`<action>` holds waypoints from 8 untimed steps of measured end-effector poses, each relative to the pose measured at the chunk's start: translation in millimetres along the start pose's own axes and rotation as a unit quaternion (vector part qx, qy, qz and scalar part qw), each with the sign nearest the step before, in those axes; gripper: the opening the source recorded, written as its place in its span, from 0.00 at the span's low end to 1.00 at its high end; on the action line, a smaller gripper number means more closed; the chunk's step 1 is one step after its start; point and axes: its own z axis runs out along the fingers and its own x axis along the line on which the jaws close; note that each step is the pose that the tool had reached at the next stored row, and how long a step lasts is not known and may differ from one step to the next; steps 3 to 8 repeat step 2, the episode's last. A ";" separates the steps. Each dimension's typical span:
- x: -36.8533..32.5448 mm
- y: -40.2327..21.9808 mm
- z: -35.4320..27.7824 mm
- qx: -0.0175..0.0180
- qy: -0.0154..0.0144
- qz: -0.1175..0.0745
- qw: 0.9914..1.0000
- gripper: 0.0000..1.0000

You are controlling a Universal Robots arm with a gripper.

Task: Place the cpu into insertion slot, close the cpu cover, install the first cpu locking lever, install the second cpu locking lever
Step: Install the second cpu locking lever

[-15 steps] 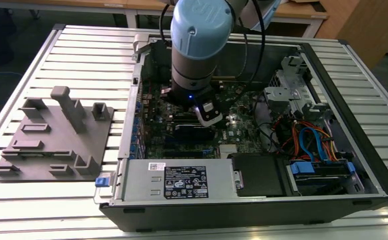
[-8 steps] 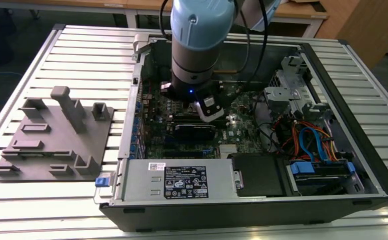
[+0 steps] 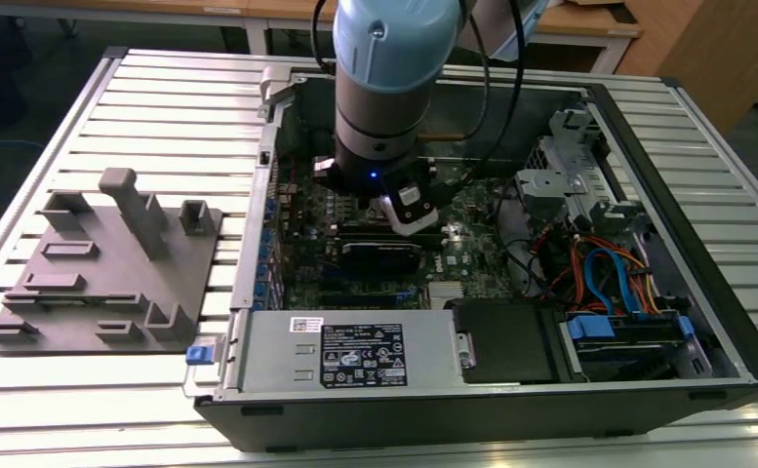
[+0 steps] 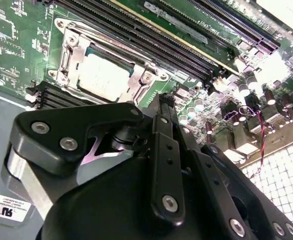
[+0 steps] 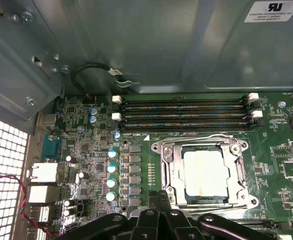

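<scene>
Small square silver-grey cpu (image 5: 203, 173) sits in dark metal-rimmed insertion slot (image 5: 169, 150), thin silver cpu cover (image 5: 240, 172) closed over it (exterior view: arm hides socket); black hand (image 5: 159, 197) just beside, opening indiscernible.

Shiny metal cpu cover (image 5: 205, 146) frames the matt, pale cpu (image 5: 203, 172) (smudged).

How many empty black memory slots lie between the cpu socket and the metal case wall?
4: the slots run in parallel rows beside the covered cpu, between it and the case wall. Others beyond the socket may be hidden by the hand.
</scene>
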 end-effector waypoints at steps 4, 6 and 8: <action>0.0 0.0 0.0 0.000 0.000 0.000 1.000 0.11; 0.0 0.0 0.0 0.000 0.000 0.000 1.000 0.11; 0.0 0.0 0.0 0.000 0.000 0.000 1.000 0.11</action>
